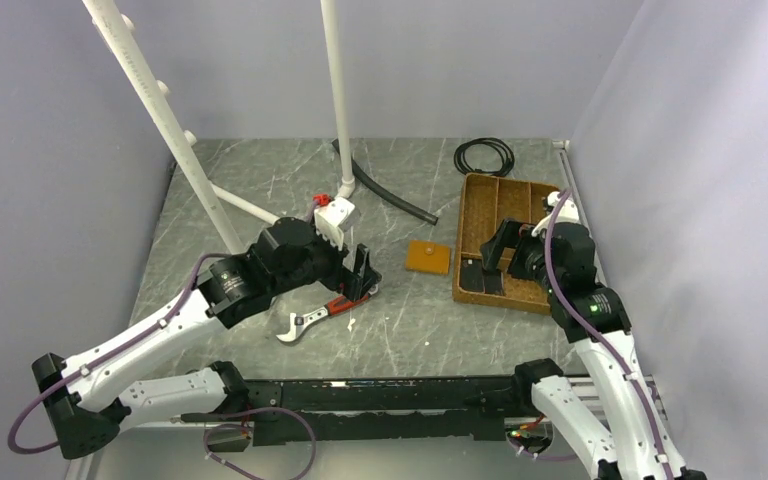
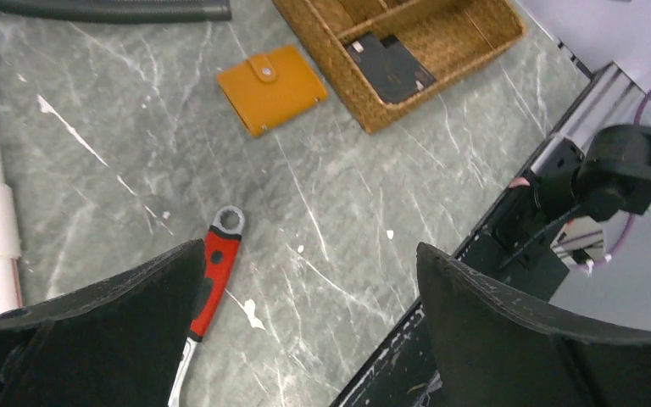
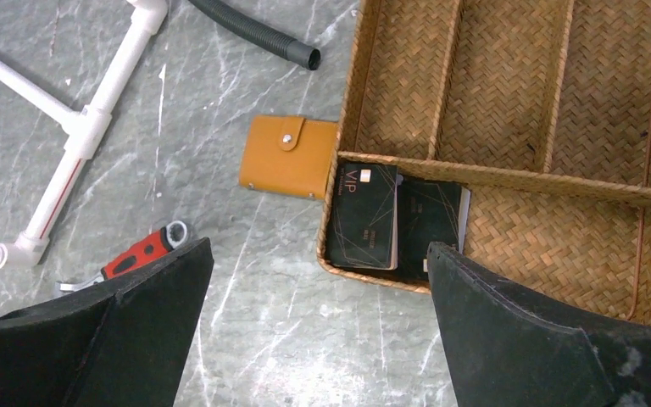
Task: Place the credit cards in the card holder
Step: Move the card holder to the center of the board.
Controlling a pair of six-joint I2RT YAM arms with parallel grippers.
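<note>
The card holder [image 1: 428,257] is a small orange-tan wallet, folded shut with a snap, lying flat on the marble table left of the tray; it shows in the left wrist view [image 2: 271,88] and the right wrist view [image 3: 290,157]. The credit cards [image 3: 394,217] are dark cards stacked in the near left compartment of the woven tray [image 1: 536,296], seen also from the left wrist [image 2: 389,67]. My left gripper [image 1: 364,275] is open and empty, left of the wallet, above the wrench. My right gripper [image 1: 496,256] is open and empty above the tray's near left part.
A red-handled wrench [image 1: 312,315] lies under my left gripper. White PVC pipes [image 1: 335,75] stand at the back left. A black corrugated hose [image 1: 390,195] and a coiled black cable [image 1: 484,155] lie at the back. A wall bounds the table's right side.
</note>
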